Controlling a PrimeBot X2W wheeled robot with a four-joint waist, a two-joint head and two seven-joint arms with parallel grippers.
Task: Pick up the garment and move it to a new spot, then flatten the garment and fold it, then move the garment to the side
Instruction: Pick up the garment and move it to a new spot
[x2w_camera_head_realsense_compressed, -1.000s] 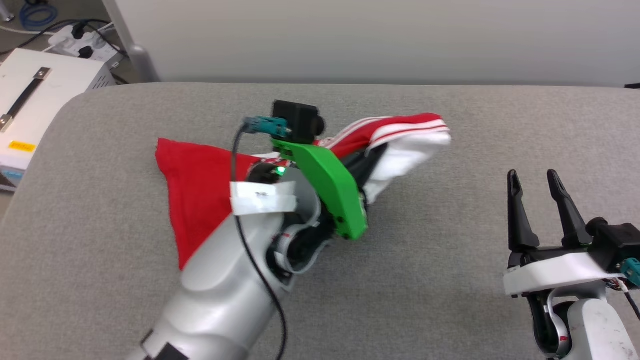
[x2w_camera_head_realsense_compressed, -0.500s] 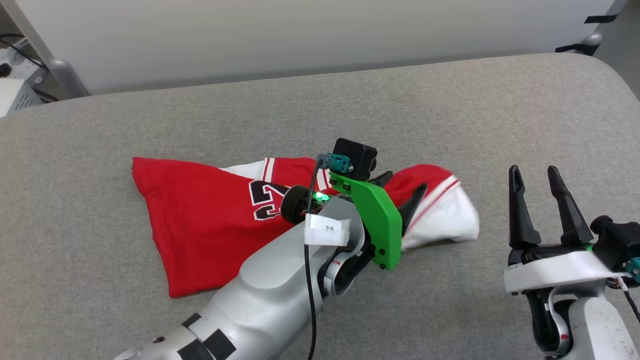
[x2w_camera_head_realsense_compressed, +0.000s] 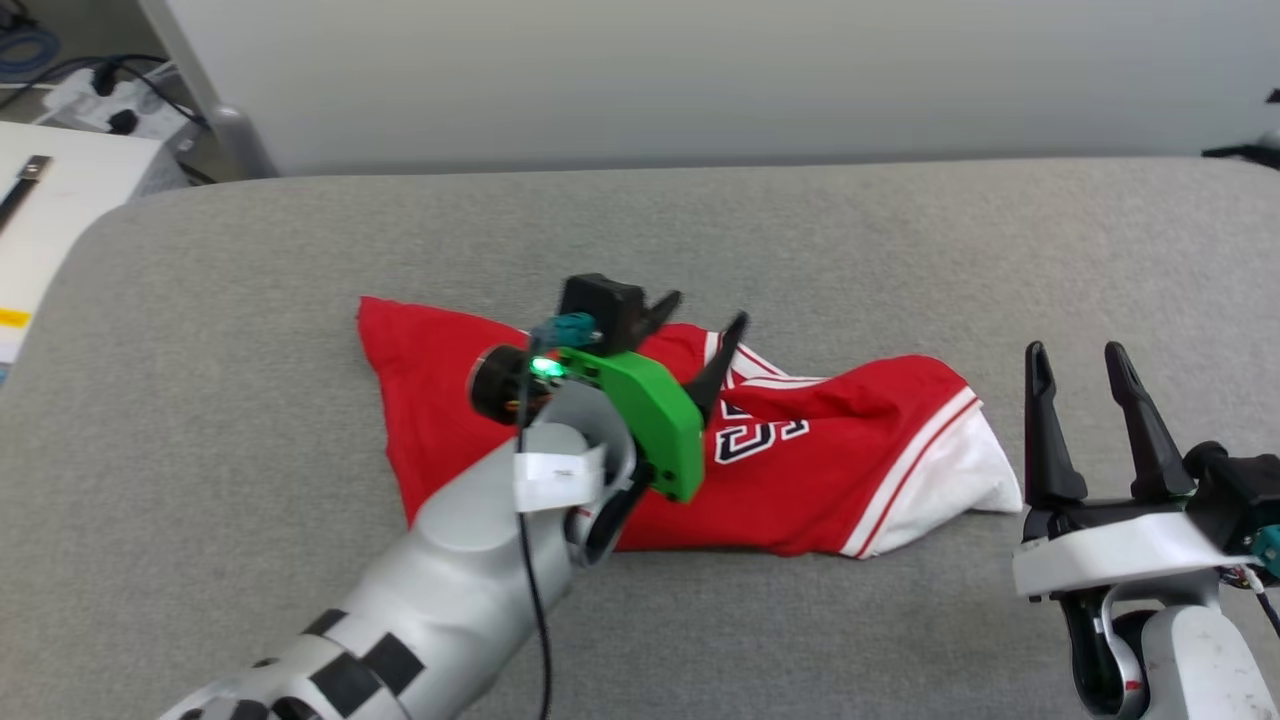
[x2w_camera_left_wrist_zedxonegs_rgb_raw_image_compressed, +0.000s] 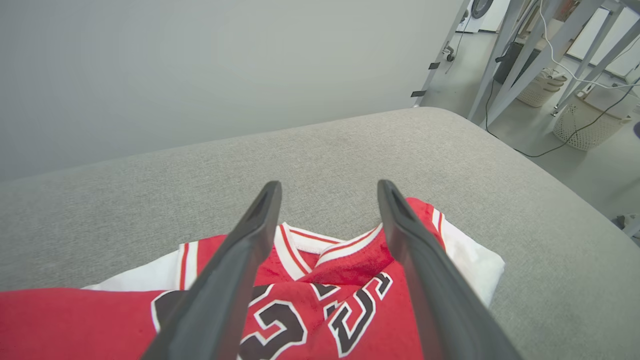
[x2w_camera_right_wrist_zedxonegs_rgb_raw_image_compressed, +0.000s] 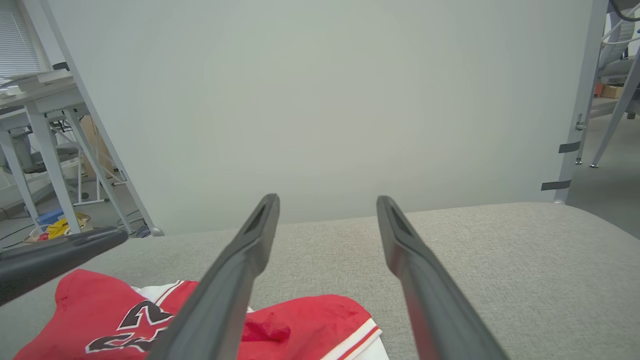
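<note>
The garment (x2w_camera_head_realsense_compressed: 840, 440), a red jersey with white sleeves, striped trim and black numbers, lies crumpled on the grey padded table (x2w_camera_head_realsense_compressed: 250, 260). My left gripper (x2w_camera_head_realsense_compressed: 705, 320) hovers above its middle, fingers spread and nothing between them. In the left wrist view the garment (x2w_camera_left_wrist_zedxonegs_rgb_raw_image_compressed: 350, 270) lies below the open left gripper (x2w_camera_left_wrist_zedxonegs_rgb_raw_image_compressed: 327, 192), neckline trim showing between the fingers. My right gripper (x2w_camera_head_realsense_compressed: 1075, 360) stands open at the lower right, just right of the white sleeve. The right wrist view has the garment (x2w_camera_right_wrist_zedxonegs_rgb_raw_image_compressed: 300, 325) at its bottom left behind the open right gripper (x2w_camera_right_wrist_zedxonegs_rgb_raw_image_compressed: 325, 202).
A pale wall runs behind the table. A white box (x2w_camera_head_realsense_compressed: 40, 220) and cables sit on the floor at the far left. The left arm's dark finger (x2w_camera_right_wrist_zedxonegs_rgb_raw_image_compressed: 55, 255) crosses the right wrist view's left edge. Table legs and baskets (x2w_camera_left_wrist_zedxonegs_rgb_raw_image_compressed: 590, 120) stand off to the right.
The left gripper has opened and let go of the garment, which now lies on the table instead of hanging bunched from the fingers. The head camera has swung about. The right gripper stays open.
</note>
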